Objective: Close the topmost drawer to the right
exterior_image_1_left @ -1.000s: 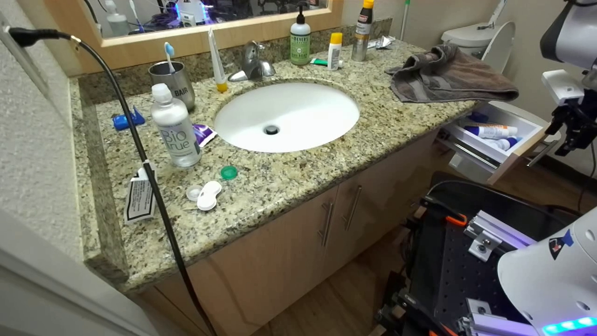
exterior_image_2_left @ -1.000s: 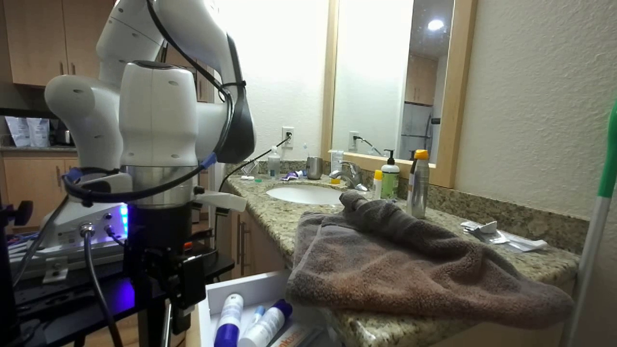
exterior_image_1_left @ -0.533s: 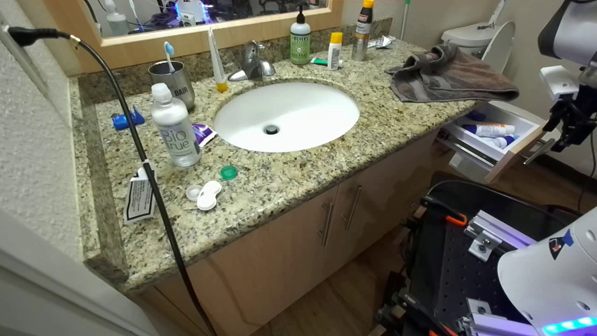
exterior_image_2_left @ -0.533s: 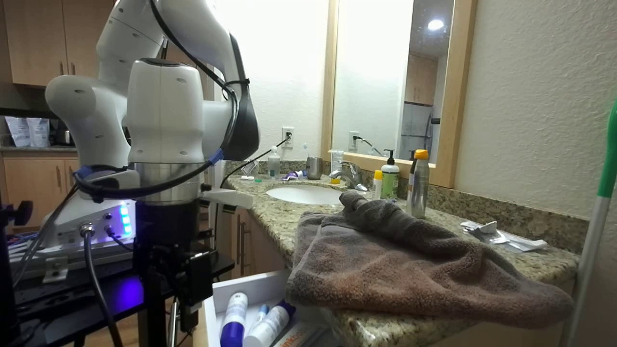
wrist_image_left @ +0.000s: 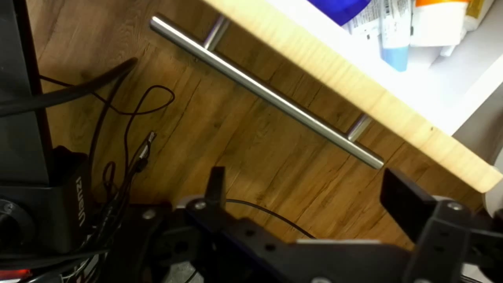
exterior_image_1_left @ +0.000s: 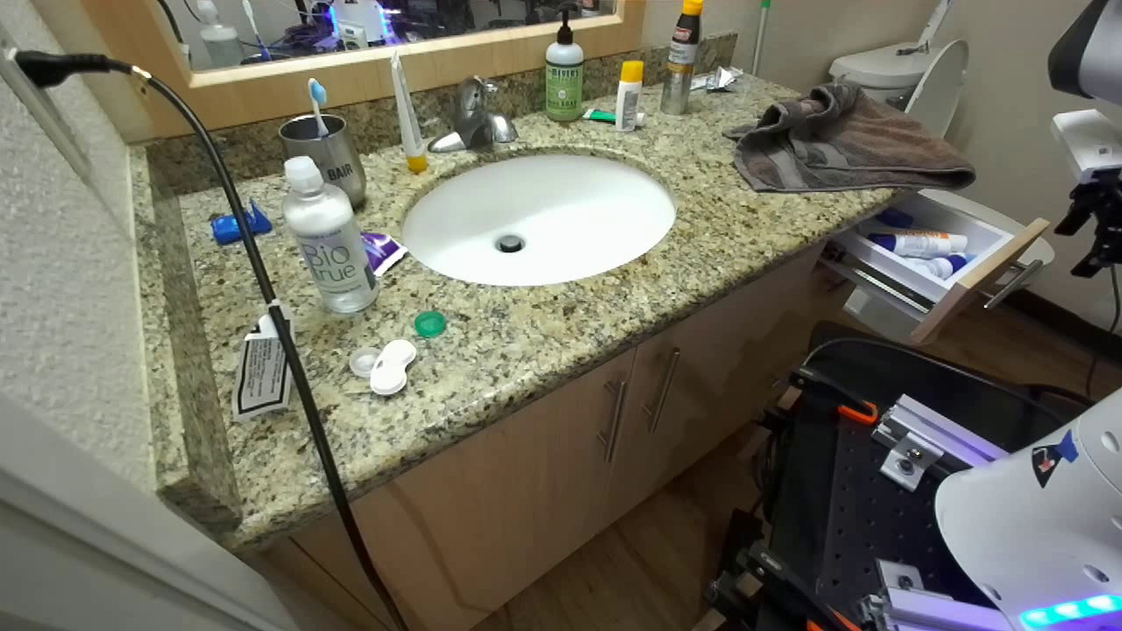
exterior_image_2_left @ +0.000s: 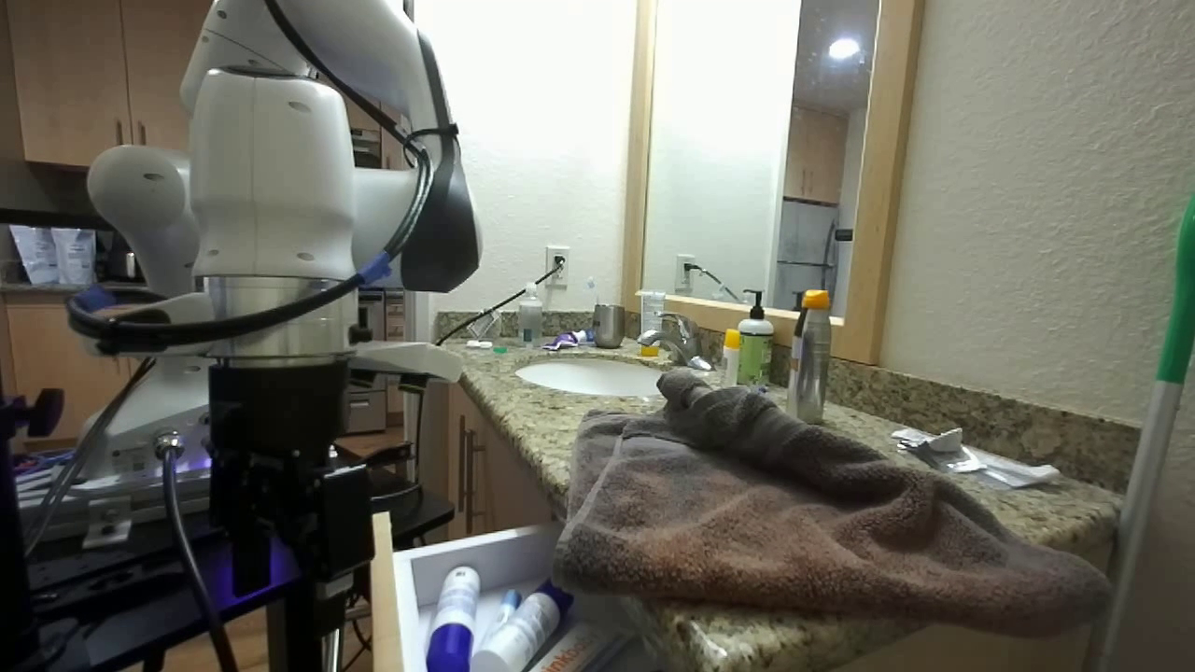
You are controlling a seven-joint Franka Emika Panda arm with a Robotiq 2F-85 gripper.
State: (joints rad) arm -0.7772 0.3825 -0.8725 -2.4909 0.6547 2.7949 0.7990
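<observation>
Gripper: you have it spread wide.
Handle: near your gripper, apart from it.
Drawer: open, past the handle from your gripper.

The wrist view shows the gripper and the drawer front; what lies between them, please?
In the wrist view, the metal handle lies between the gripper and drawer front, over floor.

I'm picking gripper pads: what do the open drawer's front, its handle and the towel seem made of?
Drawer front: wood or wood veneer, from the pale grain on its edge; looks smooth, perhaps varnished.
Handle: metal, likely brushed steel, from the soft highlight along its bar.
Towel: matte fabric, probably cotton terry, from its fuzzy pile and soft folds.
</observation>
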